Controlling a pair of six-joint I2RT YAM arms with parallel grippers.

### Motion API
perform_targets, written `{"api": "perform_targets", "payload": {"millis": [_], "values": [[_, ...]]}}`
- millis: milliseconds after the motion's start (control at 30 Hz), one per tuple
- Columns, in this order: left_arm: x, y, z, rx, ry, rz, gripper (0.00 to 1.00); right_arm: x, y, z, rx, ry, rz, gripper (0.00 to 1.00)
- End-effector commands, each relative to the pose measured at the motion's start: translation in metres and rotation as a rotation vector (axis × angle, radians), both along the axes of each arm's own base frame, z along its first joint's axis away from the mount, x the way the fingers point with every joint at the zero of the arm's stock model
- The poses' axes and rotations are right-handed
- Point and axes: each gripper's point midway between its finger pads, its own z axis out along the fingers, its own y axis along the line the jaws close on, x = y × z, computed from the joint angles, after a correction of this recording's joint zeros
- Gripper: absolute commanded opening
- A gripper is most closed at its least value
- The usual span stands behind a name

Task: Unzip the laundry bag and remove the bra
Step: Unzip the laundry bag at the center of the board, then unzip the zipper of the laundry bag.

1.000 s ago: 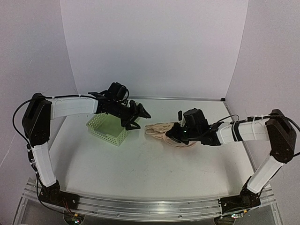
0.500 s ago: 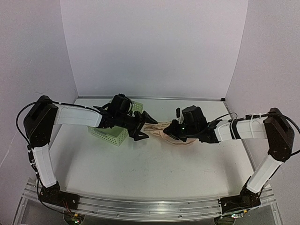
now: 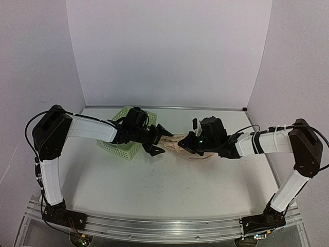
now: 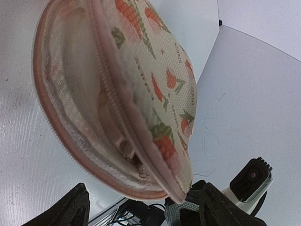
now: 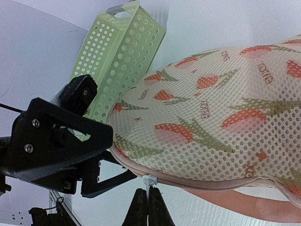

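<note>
The laundry bag (image 3: pixel 175 140) lies mid-table between my two grippers, beige mesh with red and green motifs. In the left wrist view the bag (image 4: pixel 141 70) stands on edge with its zip partly gaping, showing pale pink lining; I cannot make out a bra. My left gripper (image 3: pixel 158 140) is open, its fingers (image 4: pixel 75 207) on either side of the bag's left end. My right gripper (image 5: pixel 146 200) is shut on the white zipper pull (image 5: pixel 150 181) at the seam of the bag (image 5: pixel 225 117), close to the left gripper (image 5: pixel 61 141).
A light green slotted basket (image 3: pixel 119 147) stands left of the bag, under my left forearm, and also shows in the right wrist view (image 5: pixel 117 56). White walls close the back and sides of the table.
My left gripper has moved right and down, from above the basket to the bag's left end. My right gripper has shifted slightly left, still at the bag.
</note>
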Motion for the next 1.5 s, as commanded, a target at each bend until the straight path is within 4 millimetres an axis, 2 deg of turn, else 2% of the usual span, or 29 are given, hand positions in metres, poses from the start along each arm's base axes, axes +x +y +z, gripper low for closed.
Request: {"api": "perform_targets", "payload": {"millis": [0, 133, 333, 500, 800, 1033, 1233, 1467], "values": [[0.02, -0.016, 0.028, -0.067, -0.059, 0.035, 0.79, -0.003, 0.007, 0.026, 0.082, -0.063, 0.028, 0.0], [0.025, -0.02, 0.028, -0.071, -0.06, 0.036, 0.74, -0.008, 0.005, 0.025, 0.093, -0.059, 0.038, 0.0], [0.026, -0.026, 0.025, -0.075, -0.053, 0.024, 0.52, -0.012, 0.004, 0.028, 0.1, -0.067, 0.053, 0.0], [0.021, -0.031, 0.021, -0.076, -0.043, 0.0, 0.41, -0.013, 0.004, 0.031, 0.103, -0.077, 0.056, 0.0], [0.019, -0.031, 0.015, -0.068, -0.039, -0.011, 0.0, -0.015, 0.002, 0.039, 0.103, -0.098, 0.065, 0.0], [0.02, -0.029, 0.02, -0.071, -0.055, -0.014, 0.0, -0.022, -0.013, 0.031, 0.037, -0.094, 0.05, 0.0], [0.026, -0.022, 0.031, -0.075, -0.097, -0.004, 0.0, -0.034, -0.04, 0.014, -0.038, -0.074, 0.006, 0.0], [0.027, -0.022, 0.045, -0.082, -0.147, -0.013, 0.0, -0.043, -0.068, 0.007, -0.123, -0.08, -0.05, 0.0]]}}
